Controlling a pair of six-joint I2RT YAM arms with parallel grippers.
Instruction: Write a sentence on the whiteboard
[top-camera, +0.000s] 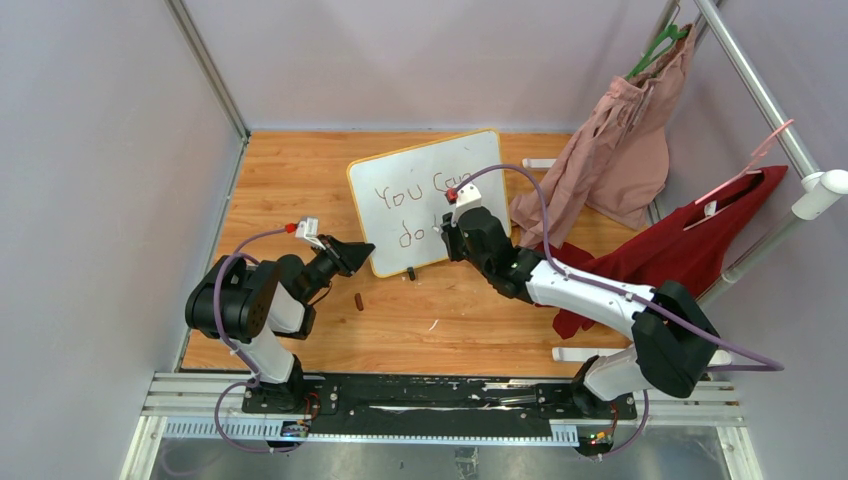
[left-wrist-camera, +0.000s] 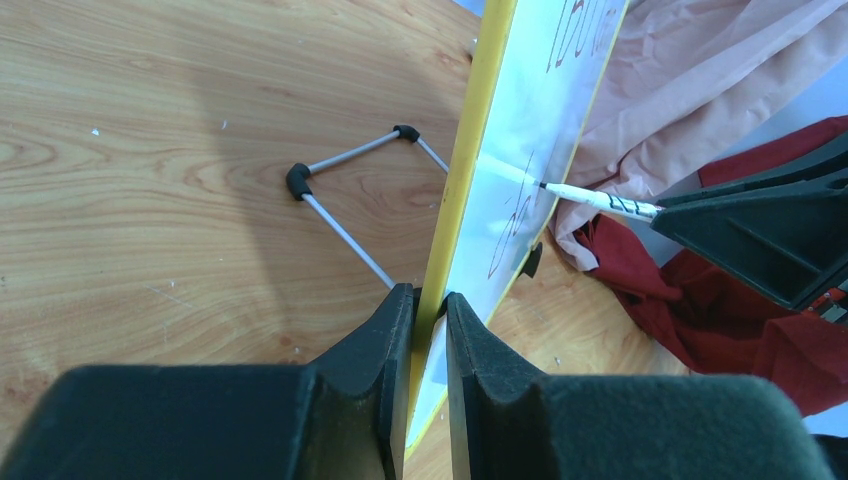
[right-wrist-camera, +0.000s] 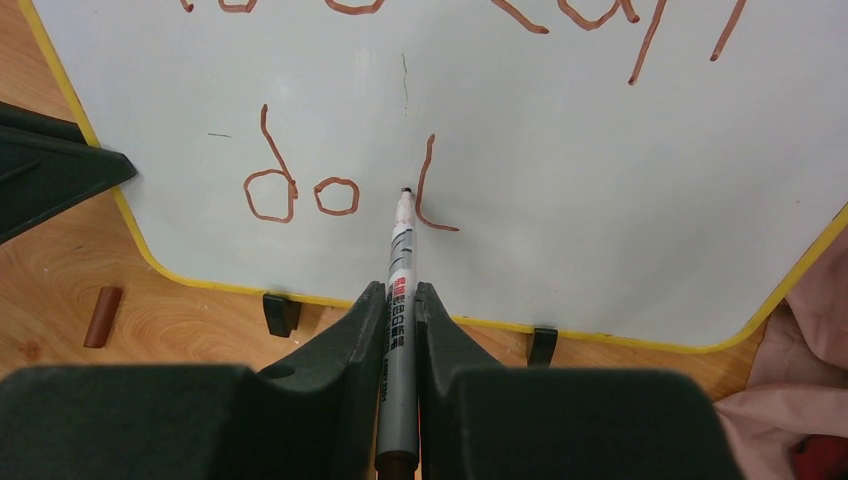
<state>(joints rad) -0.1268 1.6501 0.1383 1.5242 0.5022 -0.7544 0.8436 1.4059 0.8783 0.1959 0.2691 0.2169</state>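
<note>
The left pincer (left-wrist-camera: 428, 300) clamps the whiteboard (right-wrist-camera: 600, 150) at its near-left edge. The right pincer (right-wrist-camera: 400, 295) grips the marker (right-wrist-camera: 401, 255), tip seemingly touching. The sentence (right-wrist-camera: 268, 218) stands unfinished on line 2; next come steady strokes rightward.

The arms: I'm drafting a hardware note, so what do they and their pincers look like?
The left arm and right arm match: bulky black joints, white link shells, a lilac cable looping to a red plug at the wrist. The left pincer and right pincer are two matte-black wedge fingers.

Handwritten sentence (top-camera: 412, 192) on whiteboard (top-camera: 440, 155)
Reads "You Ca…" over "do" plus 1 hooked stroke; marker (right-wrist-camera: 400, 290) label print illegible.
</note>
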